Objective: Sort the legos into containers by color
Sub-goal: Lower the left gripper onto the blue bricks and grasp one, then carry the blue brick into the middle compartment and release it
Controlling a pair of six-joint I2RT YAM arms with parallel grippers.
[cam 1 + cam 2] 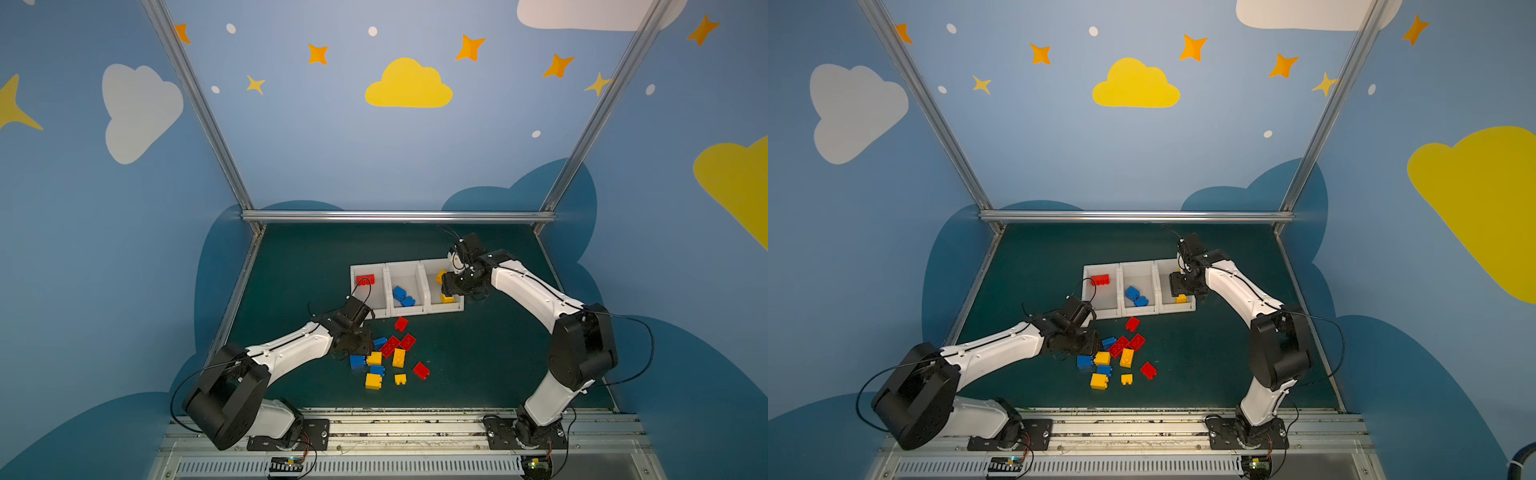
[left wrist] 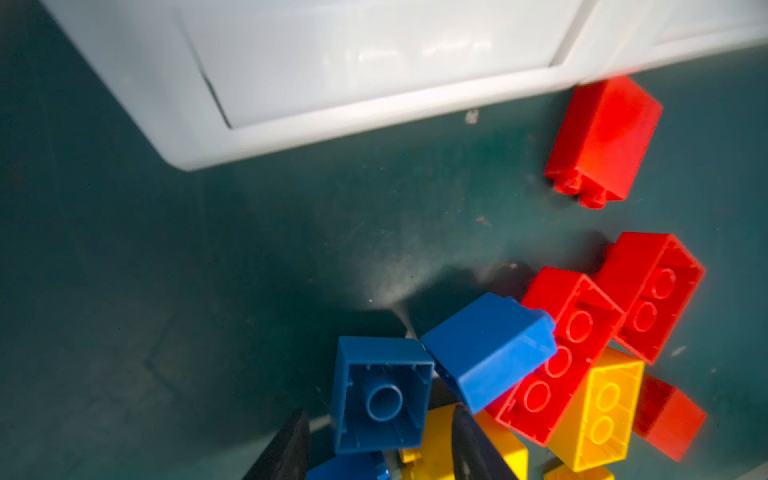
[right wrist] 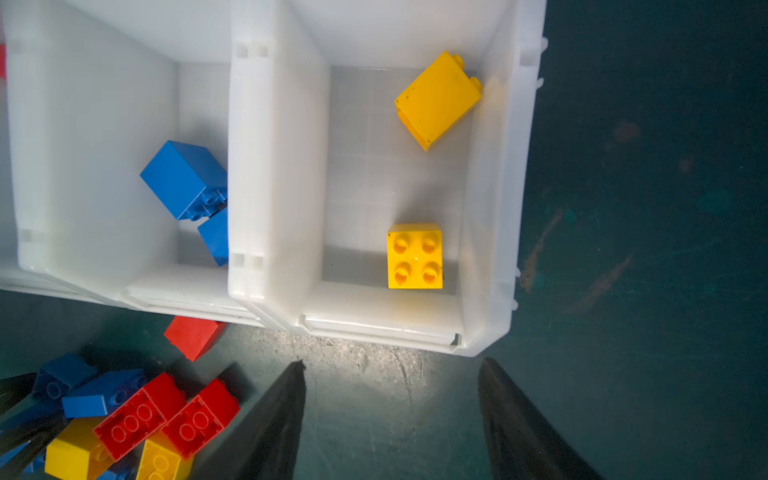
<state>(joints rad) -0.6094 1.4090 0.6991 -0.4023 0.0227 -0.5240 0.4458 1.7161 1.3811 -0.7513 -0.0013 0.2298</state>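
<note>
Left wrist view is showing the nearest part of the work. The left gripper [image 2: 380, 415] is standing with its two dark fingers spread on either side of a blue brick [image 2: 382, 395], which is lying with its hollow side toward the camera. The fingers are not pressing on it; a small gap is showing on each side. A second blue brick [image 2: 490, 349] is leaning on a long red brick [image 2: 557, 361], and a yellow brick [image 2: 598, 407] is lying just beside that one. In both top views this loose pile [image 1: 390, 357] is sitting on the green bench [image 1: 498, 353], in front of the containers.

The bricks are looking like hard, light, smooth plastic. I am judging that they will not bend or break, but they can slip or turn. So the fingers should be taking the blue brick on two flat opposite walls, not on a corner, and without catching its neighbours.

Farther away, a single red brick [image 2: 602, 141] is lying just beside the front rim of the containers. The left container [image 1: 368, 269] is holding one red brick [image 1: 365, 280], the middle container [image 3: 104, 145] two blue bricks [image 3: 183, 178], and the right container [image 3: 374, 174] two yellow bricks [image 3: 415, 255]. The right gripper [image 3: 392, 365] is hanging near the front rim of the right container, fingers spread, holding nothing.
</note>
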